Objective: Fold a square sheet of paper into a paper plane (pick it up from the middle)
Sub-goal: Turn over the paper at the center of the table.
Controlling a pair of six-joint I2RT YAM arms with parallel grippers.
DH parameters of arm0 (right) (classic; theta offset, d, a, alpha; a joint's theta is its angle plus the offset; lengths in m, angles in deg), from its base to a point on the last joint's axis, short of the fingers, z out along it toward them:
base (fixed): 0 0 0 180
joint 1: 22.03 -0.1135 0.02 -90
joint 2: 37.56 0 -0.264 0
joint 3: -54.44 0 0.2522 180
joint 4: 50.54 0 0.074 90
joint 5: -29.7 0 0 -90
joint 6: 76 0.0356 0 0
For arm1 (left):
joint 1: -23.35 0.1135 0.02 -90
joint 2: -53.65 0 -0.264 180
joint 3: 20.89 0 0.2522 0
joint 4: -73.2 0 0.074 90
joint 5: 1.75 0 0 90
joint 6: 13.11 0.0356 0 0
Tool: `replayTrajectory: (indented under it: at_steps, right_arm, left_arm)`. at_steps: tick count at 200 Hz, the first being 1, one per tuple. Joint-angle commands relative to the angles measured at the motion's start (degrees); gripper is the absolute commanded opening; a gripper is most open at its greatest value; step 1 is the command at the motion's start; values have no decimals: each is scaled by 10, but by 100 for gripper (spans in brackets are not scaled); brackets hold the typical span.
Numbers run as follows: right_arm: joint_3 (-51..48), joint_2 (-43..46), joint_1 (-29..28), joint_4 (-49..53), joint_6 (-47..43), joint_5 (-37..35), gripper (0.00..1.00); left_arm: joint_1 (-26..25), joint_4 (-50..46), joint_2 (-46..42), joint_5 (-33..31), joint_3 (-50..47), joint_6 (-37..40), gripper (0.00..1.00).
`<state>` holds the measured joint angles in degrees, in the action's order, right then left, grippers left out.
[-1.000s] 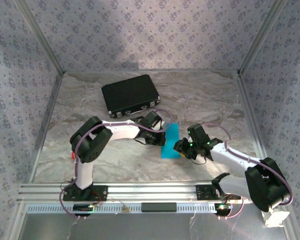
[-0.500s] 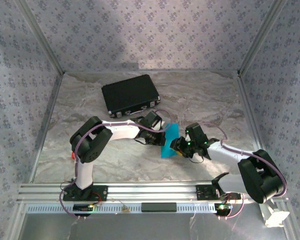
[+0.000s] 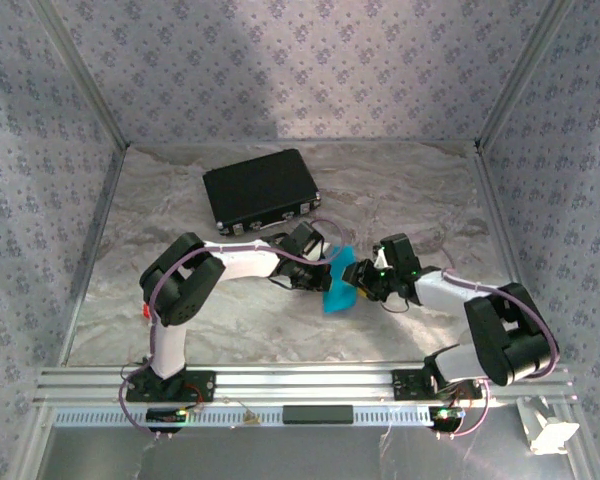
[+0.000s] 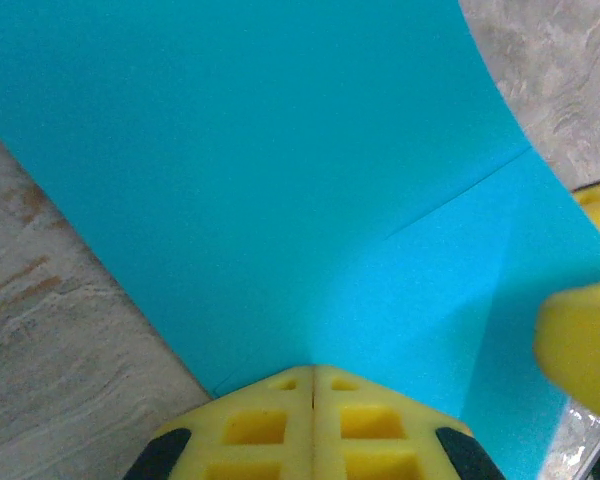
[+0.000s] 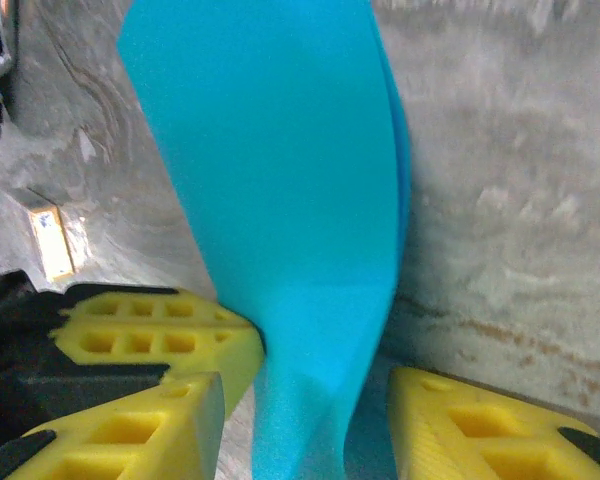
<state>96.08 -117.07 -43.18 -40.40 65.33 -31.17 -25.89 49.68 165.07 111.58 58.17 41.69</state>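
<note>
The cyan square sheet of paper lies mid-table, its right side curled up off the surface. My left gripper is shut, its yellow tips pressed on the sheet where a faint crease runs away from them. My right gripper is open and straddles the raised part of the sheet, with a gap on each side. One of its fingers is right of the paper, the other left of it. The left gripper's fingers touch the paper's left side. No paper plane shape shows.
A black case lies at the back left. A small red block sits by the left arm's elbow. A small card lies on the marble top near the grippers. Patterned walls enclose the table.
My right arm has moved toward the back of the table, and its jaws now stand a little wider around the sheet. The paper's right side has risen and looks narrower from above. The left arm has stayed put.
</note>
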Motion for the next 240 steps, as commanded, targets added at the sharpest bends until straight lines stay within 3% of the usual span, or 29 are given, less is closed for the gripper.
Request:
replayTrajectory:
  at_steps: [1, 94, 168, 192, 240]
  right_arm:
    - [13, -19, 14, -25, -21, 38, 45]
    - [-11, -50, 42, -80, -23, 65, 31]
    - [-17, -65, 57, -104, -23, 84, 12]
    - [-15, -59, 58, -99, -25, 86, 6]
    - [-3, -4, 56, -39, -52, 63, 4]
  left_arm:
    - [-4, -13, 7, 2, -11, -4, 2]
    - [-5, -18, 7, 2, -10, -8, 3]
    - [-4, -15, -2, 6, -1, -7, 5]
    - [-4, -17, -19, 0, -1, -9, 11]
    - [-4, -10, -95, -39, -15, -16, 28]
